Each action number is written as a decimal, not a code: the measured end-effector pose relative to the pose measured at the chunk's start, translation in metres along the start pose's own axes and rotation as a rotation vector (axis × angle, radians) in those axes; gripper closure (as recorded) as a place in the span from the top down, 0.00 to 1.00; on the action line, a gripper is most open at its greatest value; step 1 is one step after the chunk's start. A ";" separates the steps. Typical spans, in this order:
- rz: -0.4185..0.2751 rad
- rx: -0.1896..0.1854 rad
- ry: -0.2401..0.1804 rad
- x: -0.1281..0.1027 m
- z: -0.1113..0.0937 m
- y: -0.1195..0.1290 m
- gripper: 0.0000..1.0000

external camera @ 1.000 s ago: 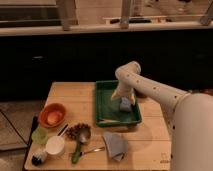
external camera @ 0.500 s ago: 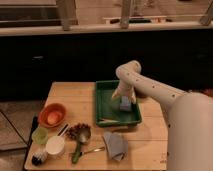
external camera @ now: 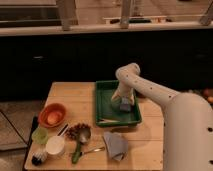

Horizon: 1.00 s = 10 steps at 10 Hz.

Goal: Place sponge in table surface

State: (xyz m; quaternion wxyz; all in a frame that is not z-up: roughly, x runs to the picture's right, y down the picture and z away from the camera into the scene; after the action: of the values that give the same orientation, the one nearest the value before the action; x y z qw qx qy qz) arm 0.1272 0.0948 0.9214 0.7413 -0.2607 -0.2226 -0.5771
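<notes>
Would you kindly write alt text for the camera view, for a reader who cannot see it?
A robot arm reaches into a green tray, its end effector at a blue-grey sponge; an orange bowl and a folded cloth lie on the wooden table.

Dim warm light falling across room. Dark panelled wall (external camera: 60, 60) running full width behind, pale ledge (external camera: 75, 29) capping it. Grey window posts (external camera: 66, 12) rising above ledge. Grey floor (external camera: 12, 120) showing at left, fading into shadow.

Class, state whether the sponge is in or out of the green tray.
In: the sponge lies inside the green tray, at the gripper.
</notes>
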 end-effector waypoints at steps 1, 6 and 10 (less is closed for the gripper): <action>-0.003 0.003 0.001 0.000 0.003 0.000 0.80; -0.013 -0.004 0.006 -0.004 0.012 0.008 0.58; -0.027 0.005 0.017 -0.008 0.008 0.006 0.15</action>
State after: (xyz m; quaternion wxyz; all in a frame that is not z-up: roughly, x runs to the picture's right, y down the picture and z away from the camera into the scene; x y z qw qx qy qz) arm 0.1310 0.1072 0.9221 0.7360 -0.2510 -0.2211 -0.5886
